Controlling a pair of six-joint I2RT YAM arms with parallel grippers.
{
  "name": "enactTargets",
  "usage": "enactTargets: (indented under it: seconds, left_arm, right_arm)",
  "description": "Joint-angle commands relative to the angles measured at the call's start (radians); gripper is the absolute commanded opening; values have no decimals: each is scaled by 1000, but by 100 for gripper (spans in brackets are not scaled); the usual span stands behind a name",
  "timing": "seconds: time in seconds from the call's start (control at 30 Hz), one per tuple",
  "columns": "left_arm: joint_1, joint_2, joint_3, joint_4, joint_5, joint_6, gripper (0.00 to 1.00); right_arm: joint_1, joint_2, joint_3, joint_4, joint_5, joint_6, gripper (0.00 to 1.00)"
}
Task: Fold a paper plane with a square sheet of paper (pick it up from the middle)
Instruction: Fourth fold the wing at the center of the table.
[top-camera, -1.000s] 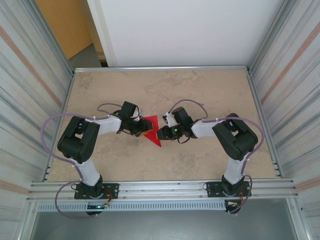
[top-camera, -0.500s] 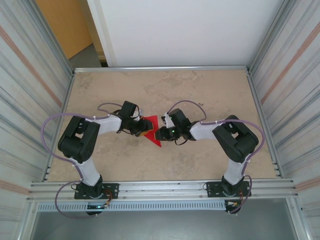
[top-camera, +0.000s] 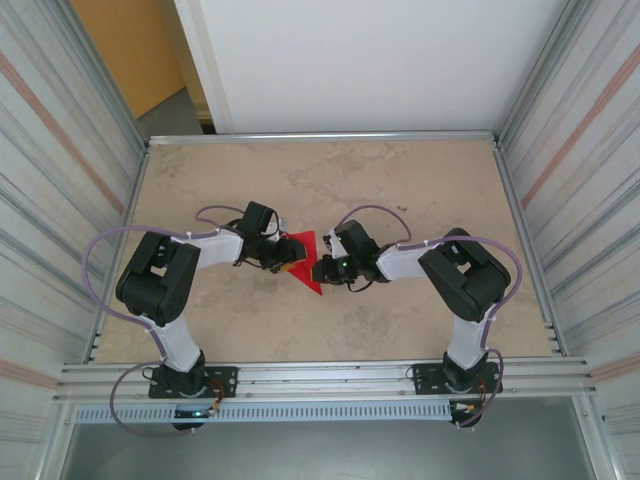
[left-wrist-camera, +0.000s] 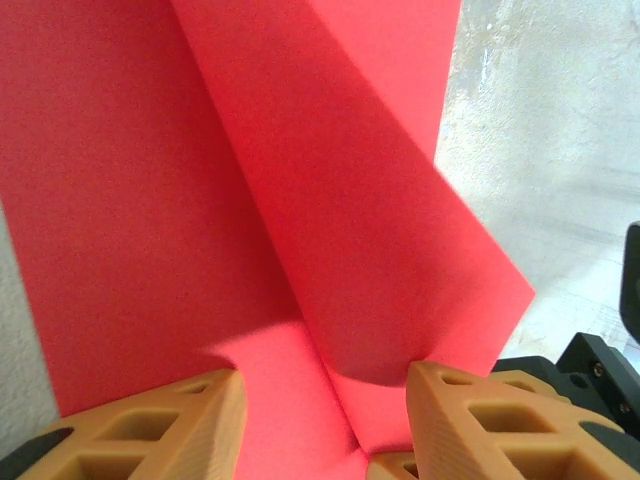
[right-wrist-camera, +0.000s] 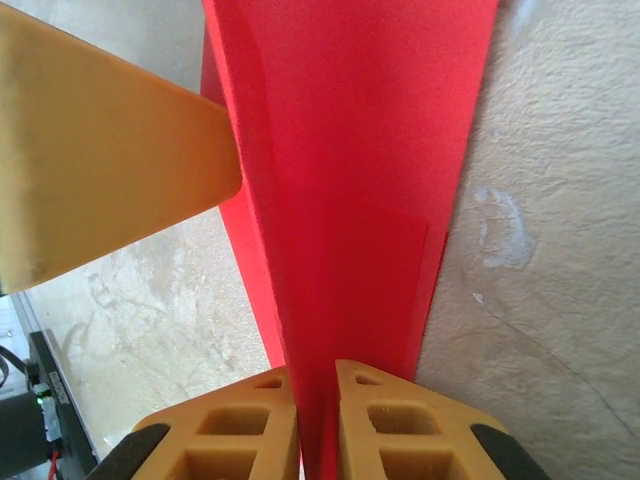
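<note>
The square sheet of paper (top-camera: 302, 244) is bright red and folded into a pointed wedge, like a paper plane, with its tip toward the near edge. It lies mid-table between both grippers. My left gripper (top-camera: 289, 264) is open. In the left wrist view its gripper (left-wrist-camera: 325, 385) straddles the paper (left-wrist-camera: 300, 200), where a flap rises along a crease. My right gripper (top-camera: 322, 268) is shut on the paper's raised centre fold. In the right wrist view that gripper (right-wrist-camera: 315, 372) pinches the paper (right-wrist-camera: 360, 150). One left-gripper finger (right-wrist-camera: 110, 160) rests at the paper's edge.
The beige marbled table (top-camera: 400, 190) is boxed in by corrugated metal walls (top-camera: 60, 200) on both sides and a white panel (top-camera: 360, 60) at the back. A metal rail (top-camera: 320, 378) runs along the near edge, by the arm bases.
My right gripper has slid left onto the paper and closed on its centre fold. The left gripper and the paper have stayed in place.
</note>
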Motion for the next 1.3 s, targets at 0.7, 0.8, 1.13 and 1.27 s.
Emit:
enactTargets:
  seconds: [0.7, 0.8, 1.13, 1.27]
  left_arm:
    - [6, -196, -51, 84, 116, 41, 44]
    - [4, -156, -41, 112, 179, 39, 36]
    - [-21, -30, -6, 156, 235, 47, 21]
    - [-23, -8, 2, 174, 239, 45, 20]
  right_arm:
    - [-48, 5, -127, 143, -98, 80, 7]
    - [-54, -6, -142, 147, -111, 74, 7]
    - [-69, -29, -179, 155, -119, 76, 8]
    - [-71, -27, -180, 157, -118, 78, 8]
